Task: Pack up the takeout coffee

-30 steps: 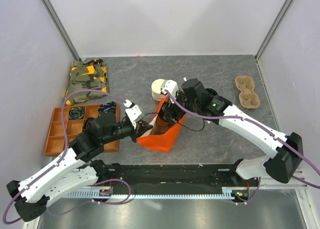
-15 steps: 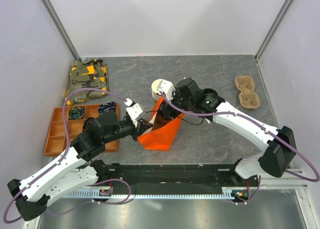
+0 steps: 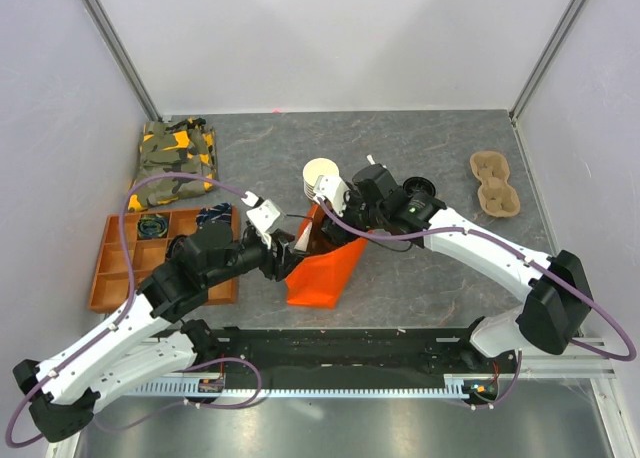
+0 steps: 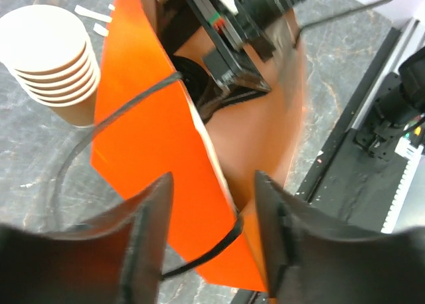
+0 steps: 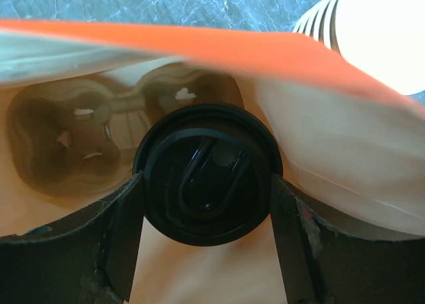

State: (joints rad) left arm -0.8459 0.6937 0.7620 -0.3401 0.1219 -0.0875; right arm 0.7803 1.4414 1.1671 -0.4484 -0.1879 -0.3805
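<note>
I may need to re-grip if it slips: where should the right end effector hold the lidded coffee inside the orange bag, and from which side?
Grip the takeout coffee across its round black lid, coming at a slant from the right through the open mouth of the orange bag. The bag walls close off its sides, while the lid's rim offers the right end effector two opposite edges.

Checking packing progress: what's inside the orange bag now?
The orange bag holds a pulp cup carrier and the takeout coffee, gripped by the right gripper. Its lid hides the cup body below.
</note>
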